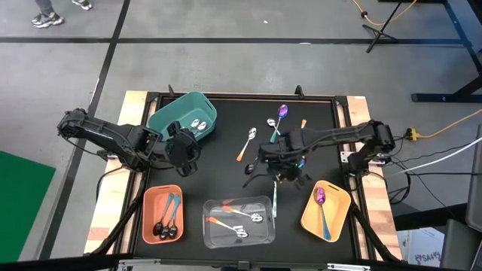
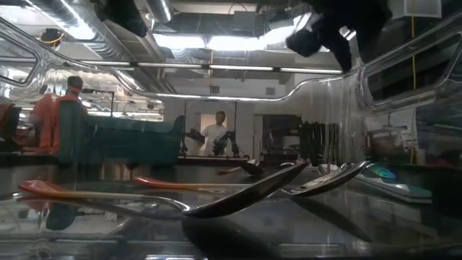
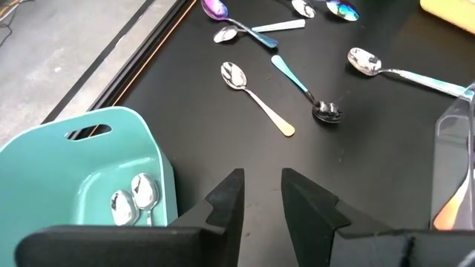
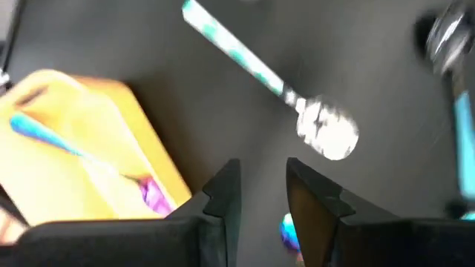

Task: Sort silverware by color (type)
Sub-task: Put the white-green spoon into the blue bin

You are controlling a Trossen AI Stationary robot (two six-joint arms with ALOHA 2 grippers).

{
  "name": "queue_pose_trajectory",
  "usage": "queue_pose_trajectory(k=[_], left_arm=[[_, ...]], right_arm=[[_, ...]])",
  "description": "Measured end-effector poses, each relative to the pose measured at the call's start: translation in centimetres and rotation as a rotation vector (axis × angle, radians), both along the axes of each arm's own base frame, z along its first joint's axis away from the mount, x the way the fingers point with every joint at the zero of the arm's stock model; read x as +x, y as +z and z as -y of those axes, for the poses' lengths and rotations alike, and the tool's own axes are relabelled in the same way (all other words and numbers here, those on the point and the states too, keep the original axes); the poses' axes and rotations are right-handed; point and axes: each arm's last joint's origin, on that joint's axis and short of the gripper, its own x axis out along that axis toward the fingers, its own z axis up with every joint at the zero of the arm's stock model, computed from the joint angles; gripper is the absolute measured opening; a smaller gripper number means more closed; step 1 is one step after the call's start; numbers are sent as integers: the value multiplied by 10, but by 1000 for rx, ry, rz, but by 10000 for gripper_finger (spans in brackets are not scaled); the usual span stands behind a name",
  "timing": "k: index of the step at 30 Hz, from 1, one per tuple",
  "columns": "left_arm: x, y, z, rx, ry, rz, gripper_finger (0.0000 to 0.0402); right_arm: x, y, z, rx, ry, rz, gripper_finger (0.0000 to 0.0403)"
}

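In the right wrist view, the right gripper (image 4: 263, 185) is seen with its jaws parted by a narrow gap and nothing pinched between them. Just beyond the fingertips, slightly right of the gap, lies a silver spoon with a teal handle (image 4: 326, 130); its long axis runs diagonally from the bowl at centre right up to the handle end at upper centre. A small correction toward the bowl side is judged necessary before the jaws can straddle it. At the left edge the yellow bin (image 4: 89, 141) holds a purple-bowled spoon (image 4: 152, 194).

In the high view, the left gripper (image 1: 183, 150) waits at centre left beside the teal bin (image 1: 169, 113), jaws likewise slightly parted and empty. The right arm is judged nearer the loose spoons (image 1: 256, 139) at upper centre.
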Motion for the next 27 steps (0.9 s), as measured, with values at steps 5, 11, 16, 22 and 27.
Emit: queue_pose_trajectory(k=[5,11,16,22,27], left_arm=[[0,0,0,-1,0,0,85],[0,0,0,-2,1,4,85],[0,0,0,-2,1,4,85],[0,0,0,-7,5,7,85],[0,0,0,-9,4,7,85]], right_arm=[[-25,-18,16,13,-27,-69,96],[-61,-39,22,-6,-39,11,96],[-71,-49,22,1,-40,198,96],[-66,-63,22,-14,-16,307,96],[-63,-71,22,-30,82,382,96]])
